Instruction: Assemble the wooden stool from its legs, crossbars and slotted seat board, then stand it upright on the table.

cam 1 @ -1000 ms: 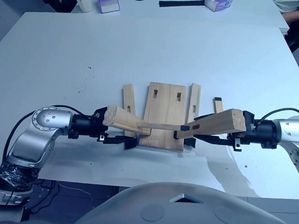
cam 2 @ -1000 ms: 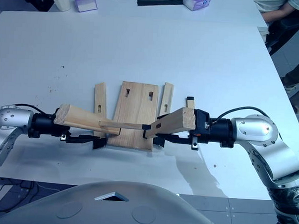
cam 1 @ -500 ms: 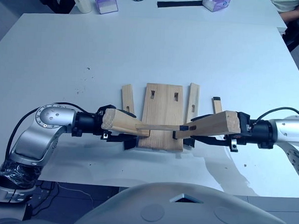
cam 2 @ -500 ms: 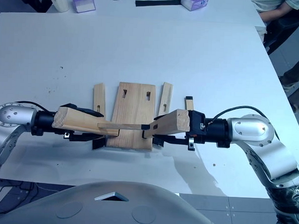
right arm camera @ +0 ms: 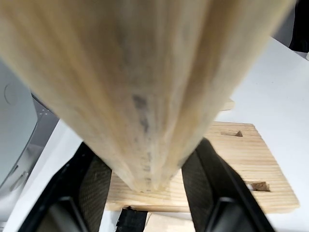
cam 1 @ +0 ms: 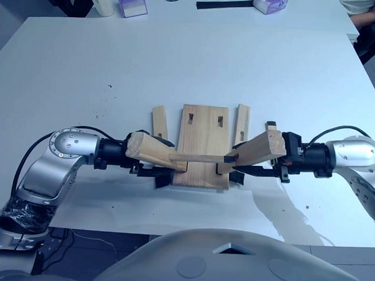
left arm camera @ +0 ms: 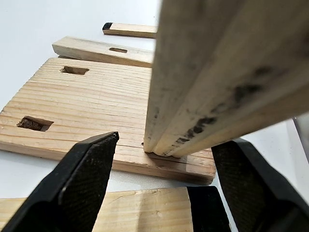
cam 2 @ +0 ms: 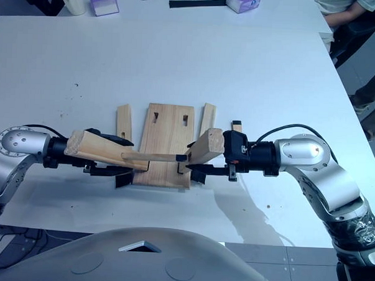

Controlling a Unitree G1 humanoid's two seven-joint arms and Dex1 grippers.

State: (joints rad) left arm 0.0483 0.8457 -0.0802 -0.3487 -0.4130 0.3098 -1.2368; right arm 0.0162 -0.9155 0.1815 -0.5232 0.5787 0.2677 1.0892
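Observation:
The slotted seat board (cam 1: 203, 141) lies flat near the table's front edge. Just above its near end, my left gripper (cam 1: 154, 170) is shut on a thick wooden leg (cam 1: 146, 151), and my right gripper (cam 1: 237, 172) is shut on a second leg (cam 1: 259, 148) that tilts up toward the right. A thin crossbar (cam 1: 198, 158) spans between the two held legs. Two more legs (cam 1: 160, 122) (cam 1: 242, 123) lie on either side of the board, and a short crossbar (cam 1: 272, 127) lies further right. In the left wrist view, black fingers (left arm camera: 82, 183) flank the held leg (left arm camera: 217, 72).
The front edge of the white table (cam 1: 66, 67) runs just below the held legs. At the far edge stand a cup (cam 1: 100, 0) and two tissue boxes (cam 1: 132, 1) (cam 1: 271, 2), with a black strip (cam 1: 224, 4) lying flat between them.
My right gripper has moved in toward the board, and its leg now tilts more steeply with the outer end swung away from me. The left gripper and its leg shifted only slightly.

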